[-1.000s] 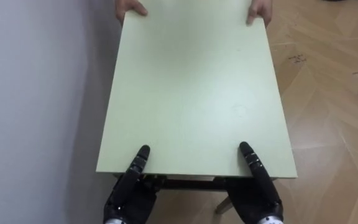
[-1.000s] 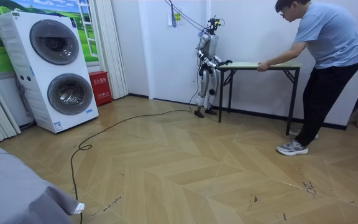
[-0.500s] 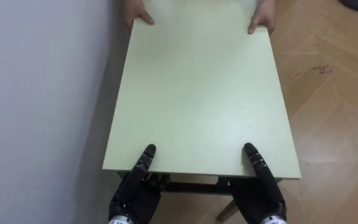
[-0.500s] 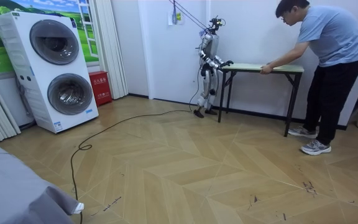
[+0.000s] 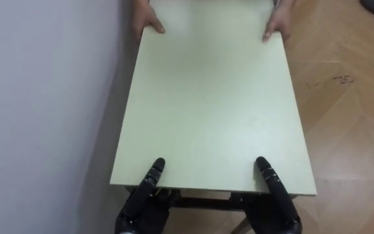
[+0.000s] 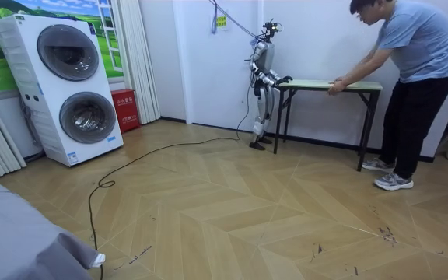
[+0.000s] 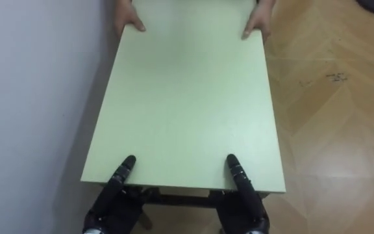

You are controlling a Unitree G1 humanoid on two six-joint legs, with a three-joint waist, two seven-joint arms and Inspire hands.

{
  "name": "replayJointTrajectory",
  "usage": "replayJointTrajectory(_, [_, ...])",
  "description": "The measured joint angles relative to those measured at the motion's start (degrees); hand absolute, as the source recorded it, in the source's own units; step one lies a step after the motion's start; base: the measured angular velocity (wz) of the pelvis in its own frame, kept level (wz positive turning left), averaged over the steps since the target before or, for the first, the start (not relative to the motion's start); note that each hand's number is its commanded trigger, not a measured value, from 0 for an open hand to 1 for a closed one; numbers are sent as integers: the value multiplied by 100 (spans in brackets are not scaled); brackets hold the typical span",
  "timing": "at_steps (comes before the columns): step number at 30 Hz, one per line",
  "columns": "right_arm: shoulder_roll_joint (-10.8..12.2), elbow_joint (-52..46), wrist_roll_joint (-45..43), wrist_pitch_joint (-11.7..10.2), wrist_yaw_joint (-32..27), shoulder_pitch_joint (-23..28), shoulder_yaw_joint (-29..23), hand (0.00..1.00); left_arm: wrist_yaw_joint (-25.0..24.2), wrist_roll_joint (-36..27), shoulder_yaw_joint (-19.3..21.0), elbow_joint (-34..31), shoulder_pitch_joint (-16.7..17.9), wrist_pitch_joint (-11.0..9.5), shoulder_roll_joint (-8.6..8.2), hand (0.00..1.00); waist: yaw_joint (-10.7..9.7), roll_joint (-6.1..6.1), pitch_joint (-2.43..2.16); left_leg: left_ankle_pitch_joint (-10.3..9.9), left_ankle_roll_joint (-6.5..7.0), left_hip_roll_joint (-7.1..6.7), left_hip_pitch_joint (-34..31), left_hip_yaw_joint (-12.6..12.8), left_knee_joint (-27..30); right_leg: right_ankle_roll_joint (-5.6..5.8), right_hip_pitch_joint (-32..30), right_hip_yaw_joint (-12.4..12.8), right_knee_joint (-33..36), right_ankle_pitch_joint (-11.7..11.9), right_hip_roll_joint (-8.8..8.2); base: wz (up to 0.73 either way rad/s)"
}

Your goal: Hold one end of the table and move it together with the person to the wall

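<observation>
Left hand (image 5: pixel 140 203) at the near edge of the pale green rectangular table (image 5: pixel 210 110): thumb on top, fingers hidden under the surface, grip can't be told. Right hand (image 5: pixel 279 207): same. Person's 2 hands (image 5: pixel 147 19) hold the long side edges, wrists cut off. White wall (image 5: pixel 44 97) left, herringbone wood floor (image 5: pixel 349 117) right. Room view: stacked white washer units (image 6: pixel 64 85) far left.

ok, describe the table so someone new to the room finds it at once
Find the white wall on the room view's right, past the stacked washing machines. The table runs along it, between the robot and a person at its far end. Its pale green top on thin black legs sets it apart.
</observation>
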Motion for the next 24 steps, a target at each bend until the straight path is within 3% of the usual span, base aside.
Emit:
replayJointTrajectory(1, [11, 19, 1, 0, 0, -1, 15, 73, 0, 1, 1, 1, 0, -2, 24, 60, 8, -25, -1, 0, 0, -1, 43, 28, -59, 2, 29, 3, -26, 1, -1, 0])
replayJointTrajectory(2, [15, 28, 2, 0, 6, -2, 24, 50, 1, 41, -6, 2, -6, -1, 40, 27, 1, -29, 0, 0, 1, 1, 49, 44, -64, 9, 54, 3, -58, 5, -1, 0])
replayJointTrajectory(3, [27, 84, 5, -1, 49, -1, 38, 6, 2, 112, -8, 19, -2, -1, 77, 2, -5, -49, 3, 0, 1, 7, 105, 97, -79, 14, 100, 6, -98, 10, -1, 0])
replayJointTrajectory(4, [32, 122, 4, 0, 98, -1, 42, 0, 1, 132, -11, 26, 0, -1, 99, 0, 0, -61, 5, -1, 1, 6, 129, 106, -96, 14, 121, 9, -100, 10, -5, 0])
replayJointTrajectory(10, [-8, 338, -279, 38, 364, -35, 38, 0, -355, 789, -18, 53, -5, -11, 238, 0, 37, -67, -3, -26, -4, 5, 345, 102, -251, 15, 331, 9, -138, 10, -2, 0])
replayJointTrajectory(16, [-48, 578, -697, 74, 422, -235, 15, 0, -538, 1397, -8, 136, -73, -16, 277, 0, 50, -26, -45, -30, -7, 10, 496, 102, -260, 16, 505, 3, -199, 9, 8, 0])
replayJointTrajectory(24, [-185, 647, -964, 91, 697, -229, 14, 0, -697, 1579, -12, 170, -73, -16, 349, 0, 141, -30, -57, -29, -6, 9, 526, 132, -271, 30, 555, 8, -291, 18, 19, 0])
